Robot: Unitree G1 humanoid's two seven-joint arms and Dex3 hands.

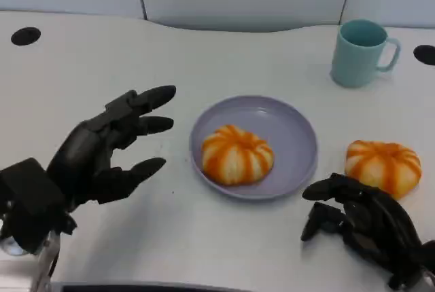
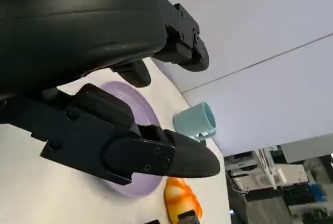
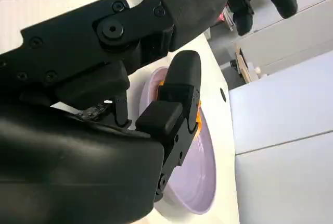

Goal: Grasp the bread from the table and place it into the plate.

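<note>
One orange-and-white striped bread (image 1: 237, 155) is seen lying in the lilac plate (image 1: 293, 129), slightly toward the robot's left within it, while a second bread (image 1: 383, 165) of the same kind rests on the white table (image 1: 224, 54) just beside the plate's right rim. The left hand (image 1: 102, 153) is held above the table near the plate's left side, fingers spread and nothing gripped. The right hand (image 1: 363, 227) is placed low near the table edge, just in front of the second bread, fingers loosely curled and apart, nothing held; contact with the bread is not seen. A teal mug (image 1: 362, 52) stands well behind the second bread. The step in hand is judged to be the left hand's withdrawal from the plate, before the approach to the remaining bread. A forward reach by the right hand is called for, the fingers to be closed around the soft loaf gently, then a lift and a carry leftward over the rim, clear of the bread already placed.
</note>
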